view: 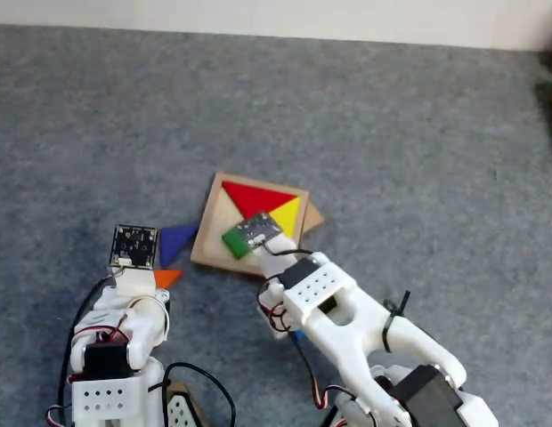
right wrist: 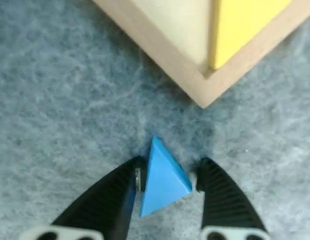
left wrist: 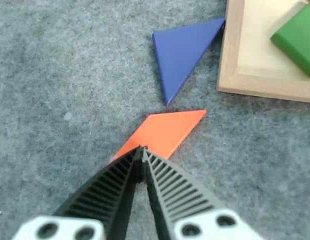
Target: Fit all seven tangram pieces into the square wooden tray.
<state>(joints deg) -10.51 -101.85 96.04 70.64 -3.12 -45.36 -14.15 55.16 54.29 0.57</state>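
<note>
Right wrist view: small light-blue triangle (right wrist: pixel 162 181) inside right claw (right wrist: pixel 171 162), fingers apart; left claw (left wrist: pixel 141 150) together at orange parallelogram (left wrist: pixel 167 131).

left gripper (left wrist: pixel 141 156): jaws pressed together, pointed down | right gripper (right wrist: pixel 170 165): jaws apart, pointed down

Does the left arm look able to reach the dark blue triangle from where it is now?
Probably yes: the dark blue triangle lies flat on open carpet just beyond the left tool; only the flat orange parallelogram lies between.
</note>
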